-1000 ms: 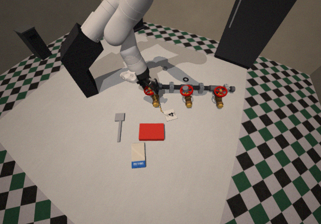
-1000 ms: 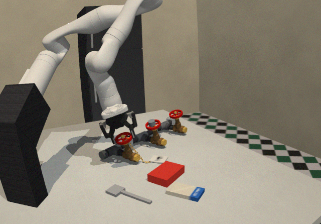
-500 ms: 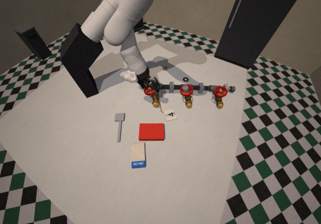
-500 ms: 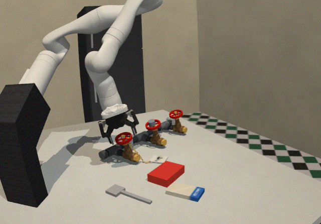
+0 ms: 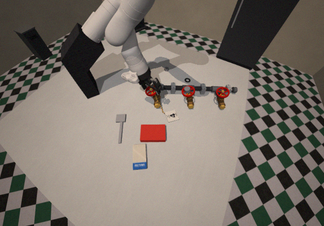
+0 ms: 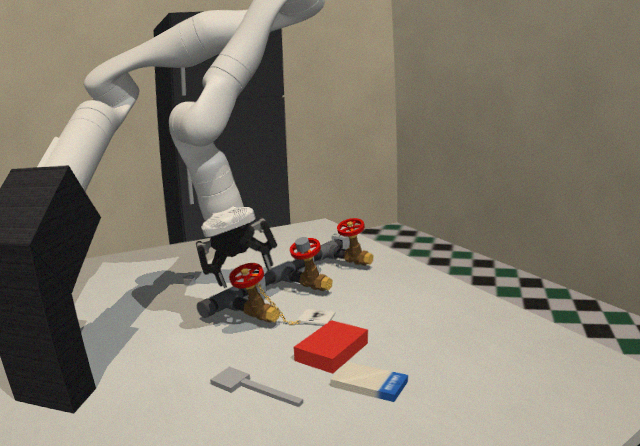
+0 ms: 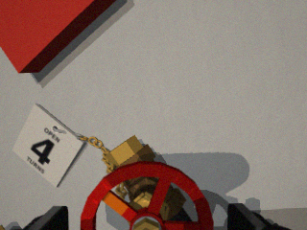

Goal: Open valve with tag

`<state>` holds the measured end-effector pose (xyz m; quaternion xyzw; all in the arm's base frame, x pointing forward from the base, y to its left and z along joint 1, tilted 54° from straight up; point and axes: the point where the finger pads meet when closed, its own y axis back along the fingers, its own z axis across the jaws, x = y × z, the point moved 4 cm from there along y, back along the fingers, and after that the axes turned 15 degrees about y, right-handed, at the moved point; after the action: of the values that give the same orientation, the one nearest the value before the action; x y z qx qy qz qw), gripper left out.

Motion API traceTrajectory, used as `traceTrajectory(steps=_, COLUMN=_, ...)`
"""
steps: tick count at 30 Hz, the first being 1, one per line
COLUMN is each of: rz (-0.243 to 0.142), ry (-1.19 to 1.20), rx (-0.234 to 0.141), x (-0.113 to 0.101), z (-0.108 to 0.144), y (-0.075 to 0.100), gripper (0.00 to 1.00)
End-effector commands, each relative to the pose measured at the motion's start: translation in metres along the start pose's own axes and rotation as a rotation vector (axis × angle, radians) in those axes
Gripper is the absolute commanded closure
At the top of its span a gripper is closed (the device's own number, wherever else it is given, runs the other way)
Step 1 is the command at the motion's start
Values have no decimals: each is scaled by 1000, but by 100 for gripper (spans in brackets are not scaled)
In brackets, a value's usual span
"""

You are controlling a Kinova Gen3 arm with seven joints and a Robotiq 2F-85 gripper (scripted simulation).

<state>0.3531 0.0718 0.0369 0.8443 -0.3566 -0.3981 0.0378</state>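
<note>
Three brass valves with red handwheels sit on a dark pipe (image 5: 177, 87) (image 6: 281, 271). The left valve's handwheel (image 5: 152, 91) (image 6: 246, 275) (image 7: 147, 196) has an orange mark on one spoke. A gold chain (image 5: 162, 109) (image 7: 97, 144) links this valve to a white tag (image 5: 172, 115) (image 6: 316, 316) (image 7: 46, 150) that reads "OPEN 4 TURNS". The middle handwheel (image 5: 188, 90) (image 6: 309, 251) and right handwheel (image 5: 221, 93) (image 6: 350, 228) stand untouched. My gripper (image 5: 153, 85) (image 6: 241, 269) is open, fingers spread on either side of the left handwheel without gripping it.
A red block (image 5: 153, 133) (image 6: 331, 345) (image 7: 43, 29), a white and blue box (image 5: 139, 156) (image 6: 369, 379) and a grey paddle tool (image 5: 120, 127) (image 6: 255, 385) lie in front of the pipe. A small black ring (image 5: 187, 81) lies behind it. Dark blocks (image 5: 79, 60) (image 6: 38, 286) stand to the left.
</note>
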Motion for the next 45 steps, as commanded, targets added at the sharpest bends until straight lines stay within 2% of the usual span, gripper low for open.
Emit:
traceTrajectory(steps=1, rz=-4, ry=7, rx=4, x=-2, z=-2, y=0, gripper=0)
traceTrajectory(steps=23, rz=-4, ry=-65, rx=4, x=-2, z=-2, y=0, gripper=0)
traceTrajectory(steps=45, rz=-4, ry=-412, rx=4, x=-2, z=-2, y=0, gripper=0)
